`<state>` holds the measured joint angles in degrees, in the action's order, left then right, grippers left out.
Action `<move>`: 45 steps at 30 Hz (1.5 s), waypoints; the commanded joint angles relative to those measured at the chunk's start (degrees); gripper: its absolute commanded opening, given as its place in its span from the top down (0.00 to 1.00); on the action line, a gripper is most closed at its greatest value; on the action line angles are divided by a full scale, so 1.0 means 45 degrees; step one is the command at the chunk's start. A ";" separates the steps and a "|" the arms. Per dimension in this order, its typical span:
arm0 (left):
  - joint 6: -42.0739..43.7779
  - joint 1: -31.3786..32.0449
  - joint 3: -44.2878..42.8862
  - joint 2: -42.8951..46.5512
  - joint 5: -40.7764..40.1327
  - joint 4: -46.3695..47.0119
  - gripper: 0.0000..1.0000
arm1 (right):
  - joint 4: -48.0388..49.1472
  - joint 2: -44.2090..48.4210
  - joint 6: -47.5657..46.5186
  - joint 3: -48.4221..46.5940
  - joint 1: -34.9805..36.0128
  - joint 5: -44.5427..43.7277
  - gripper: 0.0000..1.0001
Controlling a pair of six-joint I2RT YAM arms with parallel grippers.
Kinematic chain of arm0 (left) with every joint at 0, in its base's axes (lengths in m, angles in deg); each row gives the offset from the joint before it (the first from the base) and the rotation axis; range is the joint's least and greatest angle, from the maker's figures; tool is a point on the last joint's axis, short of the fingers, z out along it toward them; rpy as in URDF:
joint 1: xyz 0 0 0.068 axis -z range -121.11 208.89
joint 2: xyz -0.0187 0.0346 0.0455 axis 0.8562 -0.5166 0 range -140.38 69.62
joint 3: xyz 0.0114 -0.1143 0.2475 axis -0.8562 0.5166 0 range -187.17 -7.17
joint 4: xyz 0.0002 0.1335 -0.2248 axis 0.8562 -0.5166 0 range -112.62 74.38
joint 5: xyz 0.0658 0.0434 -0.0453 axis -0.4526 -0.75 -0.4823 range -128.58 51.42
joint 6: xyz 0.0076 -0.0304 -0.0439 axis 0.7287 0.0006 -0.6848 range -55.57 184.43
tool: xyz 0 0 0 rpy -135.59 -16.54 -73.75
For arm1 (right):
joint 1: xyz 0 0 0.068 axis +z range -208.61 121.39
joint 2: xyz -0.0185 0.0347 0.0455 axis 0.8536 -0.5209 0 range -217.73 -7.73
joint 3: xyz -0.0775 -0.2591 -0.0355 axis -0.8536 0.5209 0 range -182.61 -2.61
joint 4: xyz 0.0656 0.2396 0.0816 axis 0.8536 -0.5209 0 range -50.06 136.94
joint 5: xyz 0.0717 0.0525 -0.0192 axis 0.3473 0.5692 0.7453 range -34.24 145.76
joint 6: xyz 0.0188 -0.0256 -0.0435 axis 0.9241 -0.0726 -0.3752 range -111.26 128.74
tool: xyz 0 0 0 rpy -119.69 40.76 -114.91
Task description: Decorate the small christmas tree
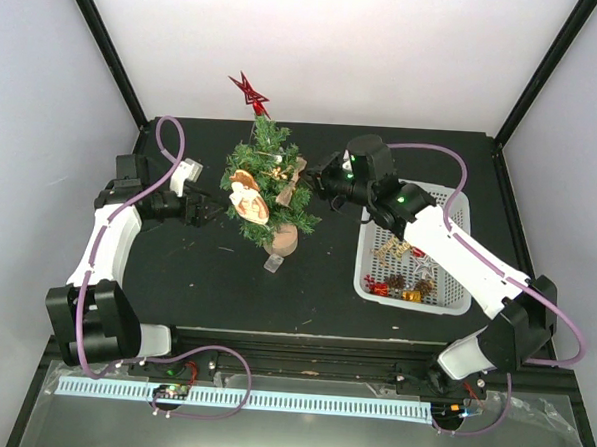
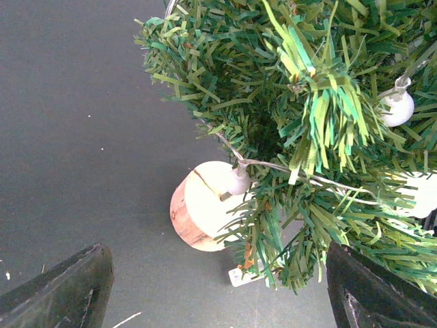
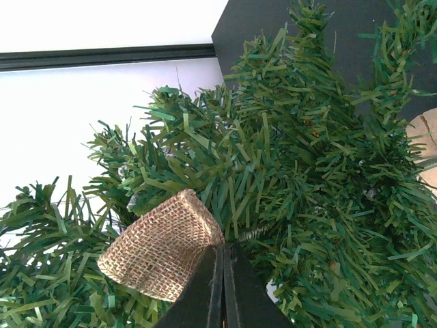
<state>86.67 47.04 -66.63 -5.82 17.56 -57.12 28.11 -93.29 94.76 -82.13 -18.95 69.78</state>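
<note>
Small christmas tree (image 1: 270, 187) stands upright mid-table on the black table (image 1: 195, 278), on its wooden stump base (image 1: 283, 238). Red star (image 1: 249, 91) on top, a wood-slice ornament (image 1: 248, 196) on the left-front branches.

Left gripper (image 1: 211, 209): wide open, holding nothing, just left of the tree at lower-branch height. In the left wrist view its 2 fingers (image 2: 65, 294) sit at the bottom corners, with the stump base and lower branches in the space ahead of them. No contact visible. 2 white bulbs (image 2: 239, 181) on a thin wire run through the branches there.

Right gripper (image 1: 314, 179): at the tree's right side, about mid-height, jaws fully closed. In the right wrist view the fingers (image 3: 205, 294) are pressed together, and a burlap piece (image 3: 160, 256) meets the tips and lies against the branches. Can't tell if the fabric is actually pinched or just touching.

White basket (image 1: 364, 272) is right of the tree, under the right arm, with a few small ornaments (image 1: 400, 284) inside.
</note>
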 commanded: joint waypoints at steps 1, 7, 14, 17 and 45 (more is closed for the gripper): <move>-0.0002 0.0054 0.0055 0.0026 0.0054 0.0302 0.15 | 0.0197 -0.0035 0.0101 0.0134 0.0083 -0.0206 0.99; 0.0009 0.0055 0.0069 -0.0016 0.0044 0.0287 0.15 | 0.0352 -0.0109 0.0087 0.0333 0.0112 -0.0177 0.99; -0.0006 0.0044 0.0089 0.0006 0.0054 0.0295 0.14 | 0.0871 -0.0477 0.0017 0.0247 0.0113 0.0259 0.99; -0.0001 0.0049 0.0089 -0.0031 0.0044 0.0302 0.14 | 0.1045 -0.0641 -0.0080 0.0111 0.0101 0.0491 0.99; 0.0188 -0.0086 -0.0354 0.1151 -0.1378 -0.0055 0.13 | 0.0194 0.1900 -0.1677 0.0398 -0.0405 -0.1043 0.52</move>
<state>86.39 47.01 -66.56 -3.68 13.58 -56.70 30.73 -88.08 90.32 -80.91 -20.17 68.27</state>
